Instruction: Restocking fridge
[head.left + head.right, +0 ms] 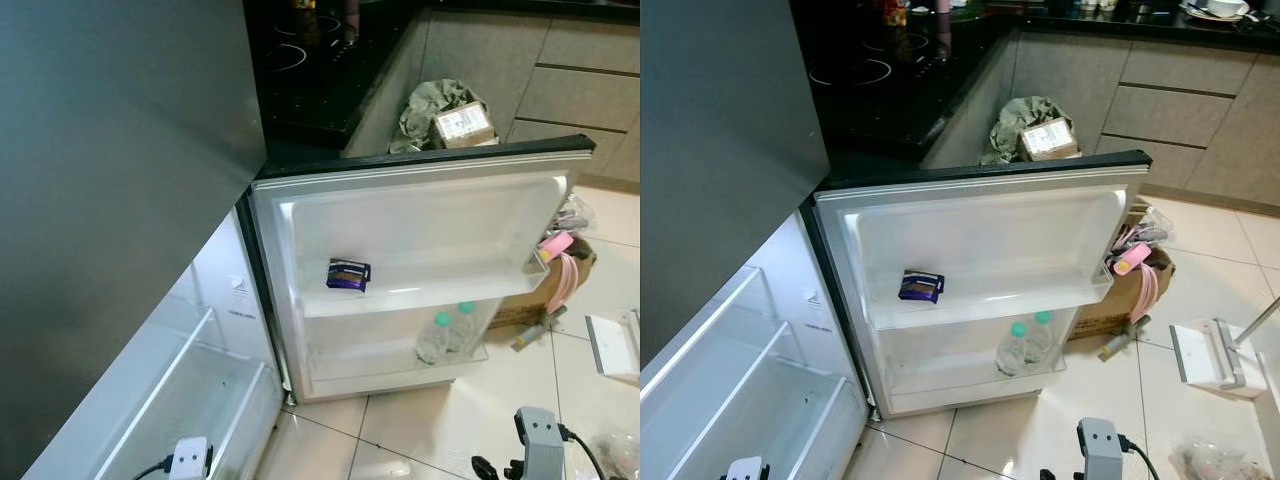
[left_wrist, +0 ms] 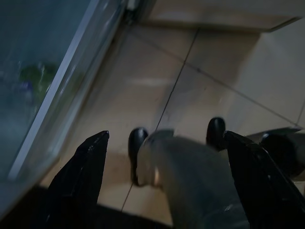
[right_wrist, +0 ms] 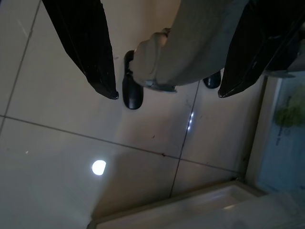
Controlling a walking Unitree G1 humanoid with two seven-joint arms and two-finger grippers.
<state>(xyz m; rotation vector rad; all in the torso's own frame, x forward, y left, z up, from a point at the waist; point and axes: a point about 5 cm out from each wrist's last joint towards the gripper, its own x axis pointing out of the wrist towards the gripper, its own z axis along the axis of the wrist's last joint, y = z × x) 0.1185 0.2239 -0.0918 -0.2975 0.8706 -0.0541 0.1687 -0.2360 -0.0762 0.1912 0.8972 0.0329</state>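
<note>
The small fridge stands with its door swung wide open. The door's upper shelf holds a dark blue packet; the lower shelf holds two clear bottles with green caps. The fridge's clear bottom drawer lies at my lower left. Both arms hang low. My left gripper is open over the floor tiles beside the fridge's edge, with nothing between its fingers. My right gripper is also open and holds nothing, over the tiles near my own legs.
Right of the door stands a cardboard box with pink things, and a white dustpan lies on the floor. Crumpled paper and a small carton sit behind the door. A black hob counter is beyond.
</note>
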